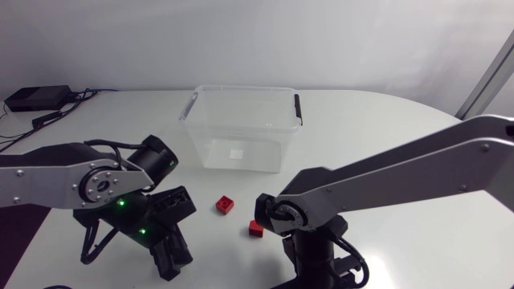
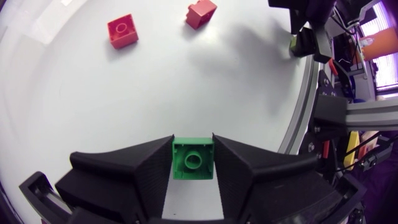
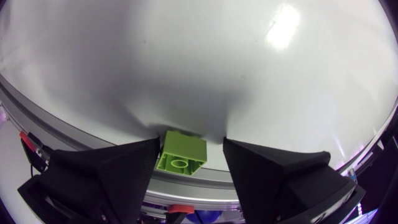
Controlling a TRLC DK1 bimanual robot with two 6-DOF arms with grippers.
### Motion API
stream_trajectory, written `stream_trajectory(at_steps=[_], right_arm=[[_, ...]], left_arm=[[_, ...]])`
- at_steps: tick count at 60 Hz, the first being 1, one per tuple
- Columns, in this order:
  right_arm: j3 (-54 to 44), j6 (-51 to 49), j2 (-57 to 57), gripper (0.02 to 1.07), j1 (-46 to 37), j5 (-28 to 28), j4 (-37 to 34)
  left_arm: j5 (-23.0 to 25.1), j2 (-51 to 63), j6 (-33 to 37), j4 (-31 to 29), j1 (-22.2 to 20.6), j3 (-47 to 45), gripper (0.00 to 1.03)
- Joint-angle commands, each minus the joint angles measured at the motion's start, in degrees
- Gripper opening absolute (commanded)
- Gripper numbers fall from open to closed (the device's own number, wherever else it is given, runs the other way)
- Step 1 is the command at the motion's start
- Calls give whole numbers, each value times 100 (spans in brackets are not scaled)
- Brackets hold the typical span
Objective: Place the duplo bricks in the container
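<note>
In the left wrist view my left gripper [image 2: 193, 142] is shut on a dark green brick [image 2: 193, 160], low over the white table, both fingers pressed to its sides. Two red bricks [image 2: 122, 30] [image 2: 201, 12] lie ahead of it; the head view shows them [image 1: 226, 205] [image 1: 256, 229] between my arms. My right gripper [image 3: 191, 143] stands open around a lime green brick [image 3: 181, 155] at the table's front edge. One finger touches that brick and the other is a little apart. The clear container [image 1: 241, 128] stands empty at the back centre.
The table's front edge [image 3: 74, 127] runs right beside the lime brick. My left arm [image 1: 96, 181] and right arm [image 1: 385, 181] both hang low over the front of the table. A black box with cables [image 1: 36, 98] lies at the back left.
</note>
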Motion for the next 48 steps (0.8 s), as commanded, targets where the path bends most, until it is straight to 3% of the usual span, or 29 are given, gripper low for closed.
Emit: stream_trajectory(at_steps=[1,7,18,29,37,48], right_arm=[[-113,77,77,51,144,10,154],[-131,103,16,47,346,37,225],[-263,165,-512,34,540,581,629],[-359,270,-1303,31,469,959,893],[-289,279,-1865,31,267,1109,928],[273,253,-2507,31,-84,1487,893]], left_arm=[[-1,-176,108,-131,190,217,29],[-1,-299,204,-218,375,304,29],[-1,-589,283,-385,630,577,29],[16,-844,204,-333,893,1271,29],[69,-791,-332,327,1016,1843,30],[104,-343,-1149,1724,929,2387,30]])
